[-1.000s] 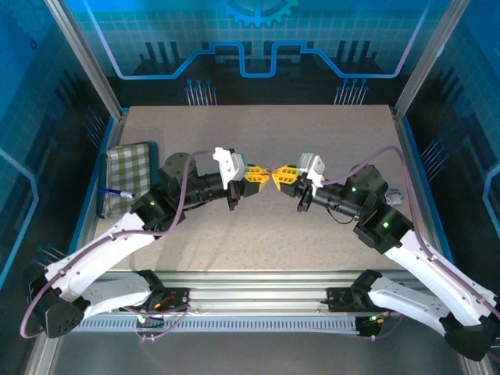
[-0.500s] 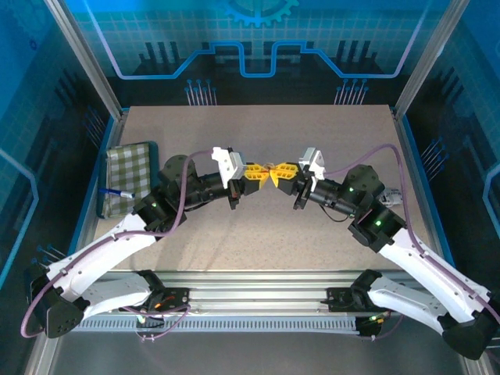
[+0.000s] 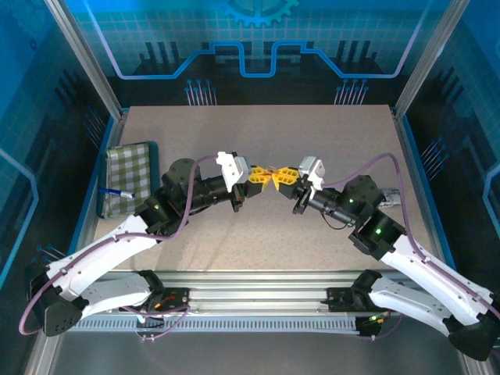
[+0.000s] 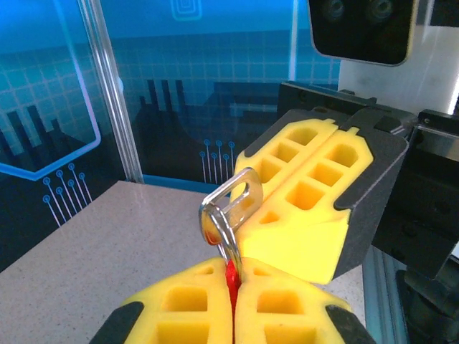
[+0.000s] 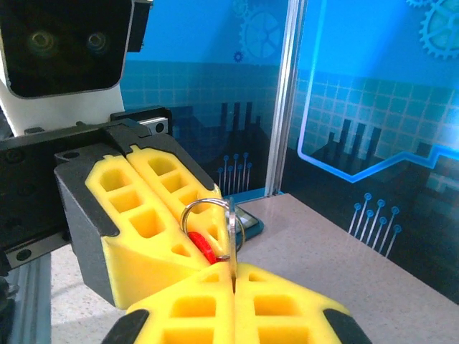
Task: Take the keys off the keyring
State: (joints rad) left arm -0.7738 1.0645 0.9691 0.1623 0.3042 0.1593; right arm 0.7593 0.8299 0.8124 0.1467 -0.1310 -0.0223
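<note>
My two grippers meet tip to tip above the middle of the table. The left gripper (image 3: 264, 177) (image 4: 232, 278) is shut on a red tag (image 4: 230, 276) and the silver keyring (image 4: 217, 223) that rises from its yellow fingers. The right gripper (image 3: 276, 176) (image 5: 233, 276) is shut on a flat grey key (image 5: 232, 231), seen edge-on, which is threaded on the keyring (image 5: 203, 206). In the left wrist view the key's slotted head (image 4: 242, 192) runs from the ring into the right gripper's yellow fingers (image 4: 308, 186). The red tag (image 5: 203, 247) sits against the left gripper's fingers (image 5: 143, 215).
A green checked pouch (image 3: 129, 173) lies at the table's left edge with a blue and white pen (image 3: 117, 194) on it. A small grey object (image 3: 394, 195) sits near the right edge. Aluminium posts and blue walls enclose the beige table (image 3: 258, 242).
The right arm has swung its wrist and elbow a little to the left and nearer. The left wrist shifted slightly. The joined fingertips stay at the middle, both still gripping.
</note>
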